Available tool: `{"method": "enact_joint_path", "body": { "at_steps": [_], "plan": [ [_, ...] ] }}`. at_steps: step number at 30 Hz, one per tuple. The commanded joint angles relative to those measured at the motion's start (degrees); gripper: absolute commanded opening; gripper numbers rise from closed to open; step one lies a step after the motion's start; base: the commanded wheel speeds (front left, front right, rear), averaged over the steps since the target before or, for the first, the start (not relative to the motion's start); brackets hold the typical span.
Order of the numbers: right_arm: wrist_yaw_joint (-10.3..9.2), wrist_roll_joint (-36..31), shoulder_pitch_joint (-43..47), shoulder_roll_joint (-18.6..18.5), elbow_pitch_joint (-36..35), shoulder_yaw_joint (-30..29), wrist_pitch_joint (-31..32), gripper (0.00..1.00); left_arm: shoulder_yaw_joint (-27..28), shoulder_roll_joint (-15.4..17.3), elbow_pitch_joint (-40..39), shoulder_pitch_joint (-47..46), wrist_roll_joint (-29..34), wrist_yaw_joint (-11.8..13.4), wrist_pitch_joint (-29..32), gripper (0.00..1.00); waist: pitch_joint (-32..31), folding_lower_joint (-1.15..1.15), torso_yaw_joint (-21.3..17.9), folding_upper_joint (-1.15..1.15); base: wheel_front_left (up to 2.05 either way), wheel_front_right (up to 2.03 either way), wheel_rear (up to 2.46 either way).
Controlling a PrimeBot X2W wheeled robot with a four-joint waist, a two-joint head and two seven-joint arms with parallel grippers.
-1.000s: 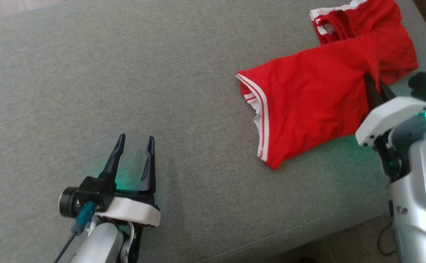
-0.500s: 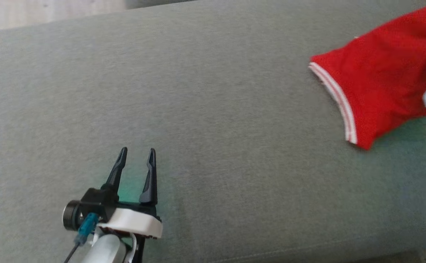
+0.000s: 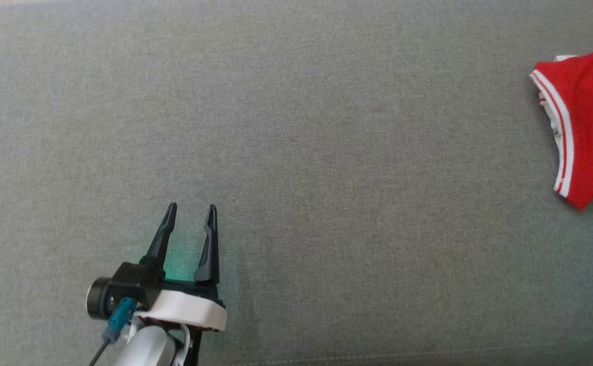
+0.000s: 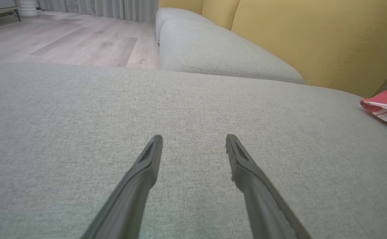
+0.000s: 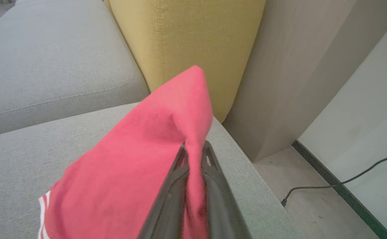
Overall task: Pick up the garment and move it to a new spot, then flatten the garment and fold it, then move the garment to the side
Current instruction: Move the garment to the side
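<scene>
Garment, a red knit-fabric piece with white striped trim [image 5: 123, 172], is clamped between the closed fingers of the right gripper [image 5: 195, 149]. A fold peaks above the fingertips, while the striped hem appears to rest on the grey woven sofa cushion [image 3: 326, 152]. The left gripper [image 3: 191, 208] is open and empty, low over bare cushion, well apart from the cloth. Over the last second the head camera swings toward the robot's left, so the garment now sits at that view's right edge. Judgement: the pick-up is secured and relocation toward the bare cushion is probably under way; flattening and folding remain.
</scene>
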Motion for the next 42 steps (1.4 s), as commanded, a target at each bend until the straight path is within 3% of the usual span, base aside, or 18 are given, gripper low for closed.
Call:
{"method": "enact_joint_path", "body": {
  "at_steps": [1,2,3,9,23,35,42],
  "plan": [
    [0.21,-0.8,-1.8,-2.2,-1.9,-0.3,-1.1,0.41,1.4,1.0,-1.9,-1.4,0.4,0.2,-0.5,1.0,0.3,0.0,-0.1,0.0,0.0,0.0,0.0],
    [0.21,-1.3,-1.7,-1.9,-1.6,-1.2,-1.9,0.87,1.3,1.1,-2.0,-1.5,0.5,0.3,-0.4,1.0,0.4,0.0,-0.3,0.0,0.0,0.0,0.0],
    [0.21,-1.7,-1.7,-1.6,-1.2,-1.9,-2.5,1.0,1.2,1.2,-2.0,-1.5,0.5,0.3,-0.3,1.0,0.4,0.0,-0.4,0.0,0.0,0.0,0.0],
    [0.21,-3.7,-2.3,0.9,-0.7,-0.7,-7.0,1.0,1.0,1.7,-2.3,-1.3,0.5,0.6,0.2,1.0,-0.6,0.0,-2.2,0.0,0.0,0.0,0.0],
    [0.21,2.4,-0.1,6.5,-8.5,17.5,-11.6,1.0,1.6,1.9,-1.9,1.8,-1.4,1.2,0.1,1.0,-9.1,0.0,-3.6,0.0,0.0,0.0,0.0],
    [0.21,3.8,16.2,17.8,-14.0,23.0,-21.5,1.0,4.5,3.0,-2.2,7.1,-3.4,3.9,-0.3,1.0,-15.9,0.0,1.6,0.0,0.0,0.0,0.0],
    [0.21,2.2,27.0,19.9,-17.9,25.1,-26.4,1.0,5.8,3.8,-3.2,10.4,-4.1,5.6,-0.4,1.0,-17.2,0.0,3.3,0.0,0.0,0.0,0.0]
  ]
}}
